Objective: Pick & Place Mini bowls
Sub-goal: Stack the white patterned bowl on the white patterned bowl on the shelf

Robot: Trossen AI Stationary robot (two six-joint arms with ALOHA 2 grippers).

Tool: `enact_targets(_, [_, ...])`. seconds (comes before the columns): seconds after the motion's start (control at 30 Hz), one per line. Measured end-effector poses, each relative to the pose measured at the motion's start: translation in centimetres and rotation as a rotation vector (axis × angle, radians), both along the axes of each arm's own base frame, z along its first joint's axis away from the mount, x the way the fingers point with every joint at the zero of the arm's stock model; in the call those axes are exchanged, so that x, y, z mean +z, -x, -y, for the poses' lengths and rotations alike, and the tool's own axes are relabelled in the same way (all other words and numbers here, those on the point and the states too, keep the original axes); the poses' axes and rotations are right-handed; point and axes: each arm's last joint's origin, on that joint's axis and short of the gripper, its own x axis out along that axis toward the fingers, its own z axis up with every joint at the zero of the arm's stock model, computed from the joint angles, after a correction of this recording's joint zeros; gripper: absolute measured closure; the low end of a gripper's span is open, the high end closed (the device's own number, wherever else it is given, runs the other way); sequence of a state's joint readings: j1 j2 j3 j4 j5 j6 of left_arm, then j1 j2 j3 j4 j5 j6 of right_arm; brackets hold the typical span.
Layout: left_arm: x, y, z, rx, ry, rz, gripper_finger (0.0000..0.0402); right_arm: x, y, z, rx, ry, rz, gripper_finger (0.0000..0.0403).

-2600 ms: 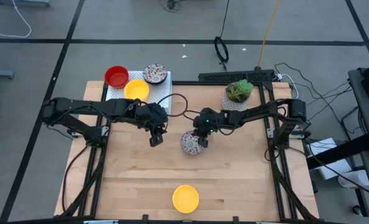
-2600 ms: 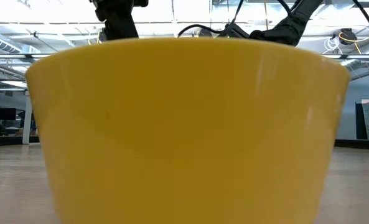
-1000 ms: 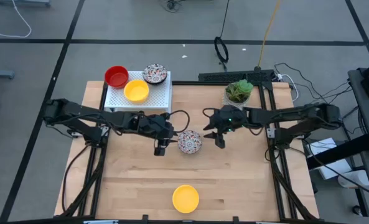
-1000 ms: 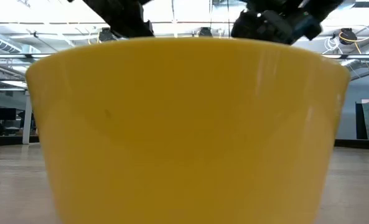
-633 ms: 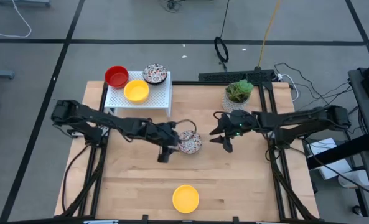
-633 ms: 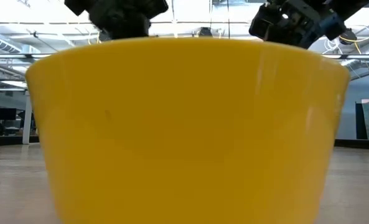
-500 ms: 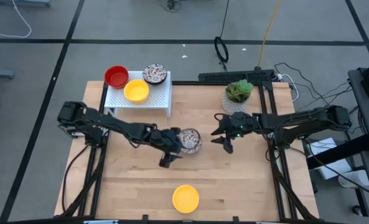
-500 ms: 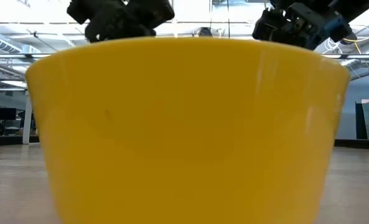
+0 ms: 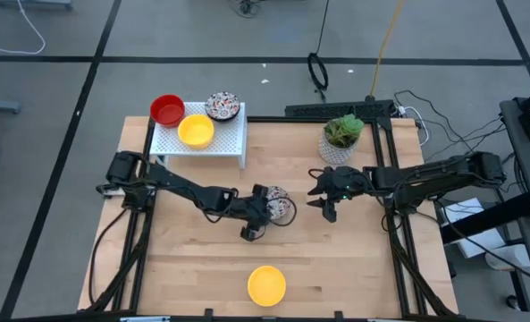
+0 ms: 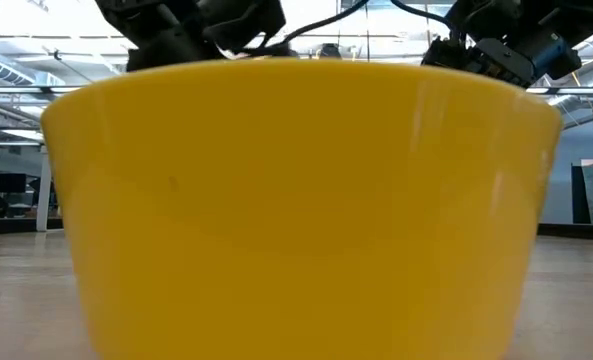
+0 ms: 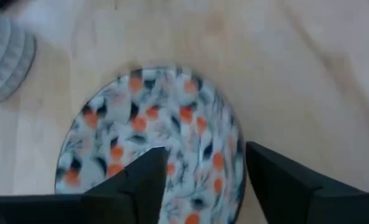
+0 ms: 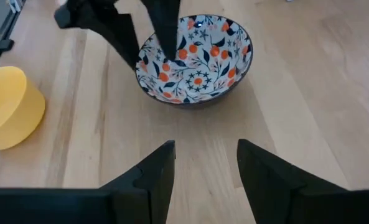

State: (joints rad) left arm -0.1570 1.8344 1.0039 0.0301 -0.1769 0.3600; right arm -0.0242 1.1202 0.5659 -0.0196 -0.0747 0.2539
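Observation:
A white mini bowl with an orange-and-dark speckled pattern stands on its base on the wooden table, mid-table. My left gripper is open at the bowl's near-left rim. One finger is over the inside and the other is outside the rim. My right gripper is open and empty to the bowl's right, pointing at it. A yellow mini bowl stands near the table's front edge and fills the low view. My left gripper straddles the patterned bowl's rim on its near-left side, coming down at a slant from the near left. The gap between the fingers is wide, and I cannot tell whether either finger touches the bowl. The bowl rests on the table.
A white perforated rack at the far left carries a yellow bowl. A red bowl and a patterned bowl are at its far edge. A white pot with a green plant stands at the far right.
My left gripper has gone toward the table's near edge and to the right, swinging round the patterned bowl's near-left side and turning to point at its rim. My right gripper has drawn back a little toward the table's right edge, and has opened. The bowl stays on the table.

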Motion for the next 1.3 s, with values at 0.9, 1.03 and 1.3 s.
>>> enact_targets(0.9, [9.7, 3.6, -2.5, 0.126, -0.109, 0.205, 0.0391, 0.3, -0.2, 0.0, 0.002, 0.004, 0.036, 0.0243])
enact_targets(1.03, [13.8, 6.0, -5.3, 0.308, -0.240, 0.316, 0.0377, 0.4, -0.3, 0.0, 0.002, 0.004, 0.054, 0.0243])
enact_targets(1.3, [17.6, 10.2, -13.0, 0.653, -0.283, 0.417, 0.0384, 0.5, -0.3, 0.0, 0.002, 0.005, 0.061, 0.0243])
